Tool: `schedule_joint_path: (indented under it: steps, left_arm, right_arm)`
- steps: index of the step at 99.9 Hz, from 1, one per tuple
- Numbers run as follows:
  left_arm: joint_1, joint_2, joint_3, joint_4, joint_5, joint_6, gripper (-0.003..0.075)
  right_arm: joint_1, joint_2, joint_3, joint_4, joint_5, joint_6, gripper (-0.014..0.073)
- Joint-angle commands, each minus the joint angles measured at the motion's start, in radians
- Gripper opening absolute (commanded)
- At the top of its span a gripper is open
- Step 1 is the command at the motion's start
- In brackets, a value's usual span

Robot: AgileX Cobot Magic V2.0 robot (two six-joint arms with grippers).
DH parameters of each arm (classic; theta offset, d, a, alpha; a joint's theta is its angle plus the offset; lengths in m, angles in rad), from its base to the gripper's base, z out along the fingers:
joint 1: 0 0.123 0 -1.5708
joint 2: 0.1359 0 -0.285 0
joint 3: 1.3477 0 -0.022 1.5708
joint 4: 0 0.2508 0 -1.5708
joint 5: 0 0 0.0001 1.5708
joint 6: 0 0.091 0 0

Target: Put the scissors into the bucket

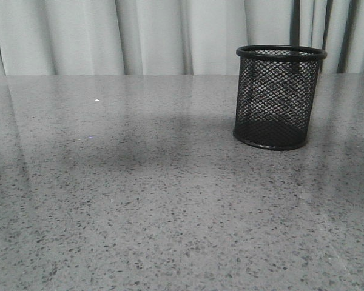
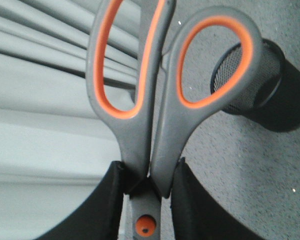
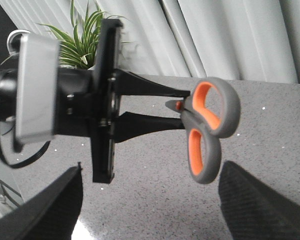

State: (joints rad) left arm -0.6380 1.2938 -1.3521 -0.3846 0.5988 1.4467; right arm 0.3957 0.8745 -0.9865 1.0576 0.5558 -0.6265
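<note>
The black wire-mesh bucket (image 1: 278, 97) stands upright on the grey table at the right rear; it also shows in the left wrist view (image 2: 250, 80), beyond the handles. My left gripper (image 2: 147, 192) is shut on the scissors (image 2: 155, 115), gripping the grey handle shanks just above the orange pivot dot (image 2: 145, 226), loops pointing away. The right wrist view shows the left gripper (image 3: 175, 112) holding the scissors (image 3: 210, 130) in the air above the table. My right gripper (image 3: 150, 200) is open and empty, its fingers (image 3: 255, 200) wide apart. Neither gripper shows in the front view.
The speckled grey tabletop (image 1: 139, 200) spreads across the front view. Pale curtains (image 1: 139, 36) hang behind the table. A green potted plant (image 3: 80, 37) stands beyond the left arm in the right wrist view.
</note>
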Motion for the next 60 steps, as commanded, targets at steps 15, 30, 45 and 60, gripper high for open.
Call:
schedule_joint_path:
  steps: [15,30,45,60]
  left_arm:
    - [-0.022,-0.059,-0.028,-0.025,-0.090,-0.013,-0.0020]
    - [-0.022,-0.059,-0.028,-0.027,-0.090,-0.013,-0.0021]
    - [-0.022,-0.062,-0.028,-0.028,-0.090,-0.013,-0.0020]
    - [-0.022,-0.078,-0.028,-0.028,-0.090,-0.013,-0.0020]
  right_arm:
    - [0.001,0.061,-0.085,0.088,-0.046,-0.007,0.0511]
    - [0.001,0.111,-0.128,0.097,-0.046,-0.007,0.0511]
    - [0.001,0.168,-0.150,0.101,-0.051,-0.007,0.0511]
    - [0.001,0.208,-0.153,0.106,-0.058,-0.007,0.0510]
